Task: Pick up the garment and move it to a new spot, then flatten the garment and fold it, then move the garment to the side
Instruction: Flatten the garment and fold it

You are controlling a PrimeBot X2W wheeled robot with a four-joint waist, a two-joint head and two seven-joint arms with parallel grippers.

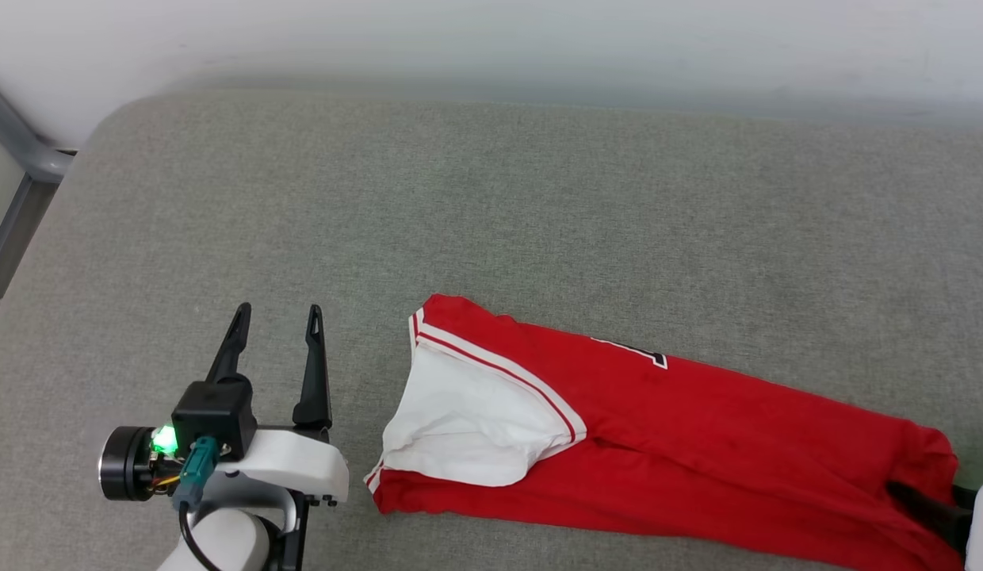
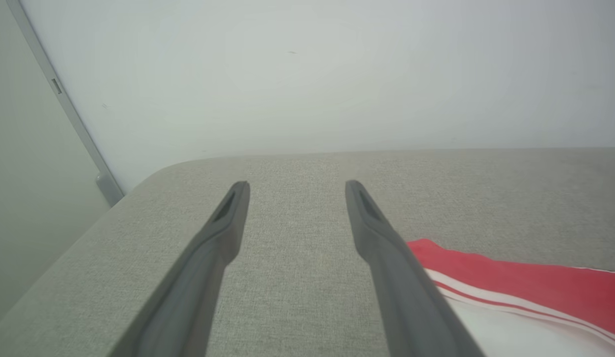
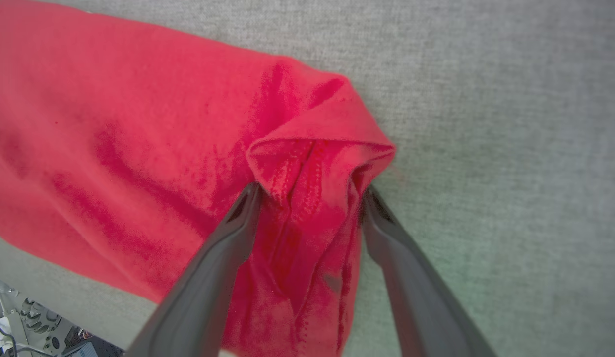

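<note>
Where the grey woven surface (image 1: 539, 198) spreads out below a pale wall (image 1: 491, 40), the garment (image 1: 698, 428) lies folded into a long narrow band. It runs from the middle of the head view down toward the lower right corner. Its white sleeve (image 1: 468, 420) faces up at the near-left end, edged by red-and-white striped trim (image 1: 499, 369). A fragment of a black-and-white print (image 1: 634, 349) shows on the upper edge. The left gripper (image 1: 279, 309) sits at the lower left, just beside the sleeve end but apart from it. Its two dark fingers are spread wide with nothing but bare grey cloth between them. At the far end of the band, the right gripper (image 3: 310, 191) points down at the fabric, fingers equally wide. A raised, bunched fold of red knit (image 3: 317, 148) stands between them, and each finger touches one side of it. A grey metal frame (image 1: 24, 159) stands off the surface's left corner.
</note>
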